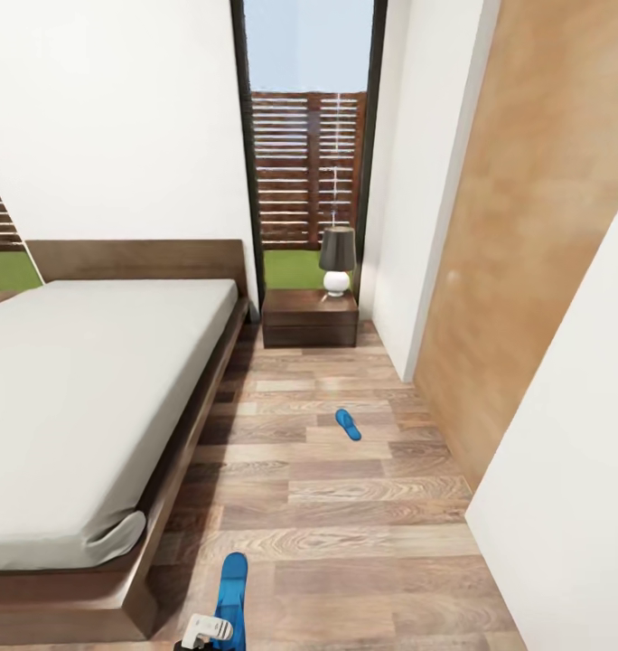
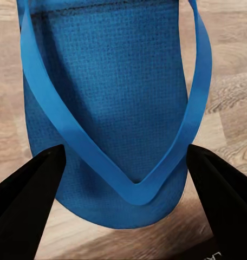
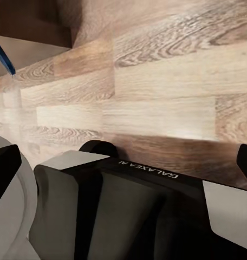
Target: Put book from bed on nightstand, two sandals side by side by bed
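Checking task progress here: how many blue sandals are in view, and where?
2. One sandal lies on the wood floor partway toward the nightstand, apart from the bed. The other sandal is near the bed's foot corner, held between the left hand's fingers.

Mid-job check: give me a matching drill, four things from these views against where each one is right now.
Things:
1. Bright blue flip-flop held between the left end effector fingers
2. Second blue flip-flop
3. Dark-shaded table lamp with white base
4. Dark-brown wooden nightstand

Places:
A. On the nightstand
B. Under the tall window, beside the bed's headboard
C. Above the floor by the bed's foot corner
D. Mid-floor, away from the bed

Pairs: 1-C, 2-D, 3-A, 4-B
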Available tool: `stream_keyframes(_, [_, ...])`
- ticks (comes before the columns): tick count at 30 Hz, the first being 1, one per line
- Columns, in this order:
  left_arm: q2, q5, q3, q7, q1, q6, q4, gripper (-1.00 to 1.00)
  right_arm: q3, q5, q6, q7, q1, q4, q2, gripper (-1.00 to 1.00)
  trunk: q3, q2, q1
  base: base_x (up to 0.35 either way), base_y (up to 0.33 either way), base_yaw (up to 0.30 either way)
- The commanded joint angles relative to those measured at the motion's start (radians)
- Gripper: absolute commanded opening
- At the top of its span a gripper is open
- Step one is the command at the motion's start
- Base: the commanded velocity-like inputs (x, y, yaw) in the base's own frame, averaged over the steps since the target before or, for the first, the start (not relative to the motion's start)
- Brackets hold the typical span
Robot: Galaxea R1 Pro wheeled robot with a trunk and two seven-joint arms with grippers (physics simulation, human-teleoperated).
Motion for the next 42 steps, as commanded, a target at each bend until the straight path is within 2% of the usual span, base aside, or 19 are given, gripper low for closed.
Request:
stream_keyframes(1, [0.000, 0.010, -0.008, -0.003, -0.001, -0.003, 0.001, -1.00, 0.007, -0.010, 0.008, 0.001, 0.000, -0.001, -0.001, 1.00, -0.001, 0.000, 0.000, 0.327, 0.000, 0.000])
stream_keyframes(13, [0.000, 0.010, -0.008, -0.003, -0.001, -0.003, 0.001, -1.00, 0.007, -0.011, 0.008, 0.001, 0.000, -0.001, 0.000, 1.00, -0.001, 0.000, 0.000, 0.327, 0.000, 0.002])
stream_keyframes(24, [0.000, 0.010, -0.008, -0.003, -0.001, -0.003, 0.000, -1.00, 0.007, -0.011, 0.008, 0.001, 0.000, -0.001, 0.000, 1.00, -0.001, 0.000, 0.000, 0.327, 0.000, 0.182])
stream_keyframes(42, [-0.001, 0.010, -0.008, -0.003, -0.001, -0.003, 0.001, -1.00, 0.007, -0.011, 0.008, 0.001, 0.000, -0.001, -0.001, 1.00, -0.001, 0.000, 0.000, 0.327, -0.001, 0.007])
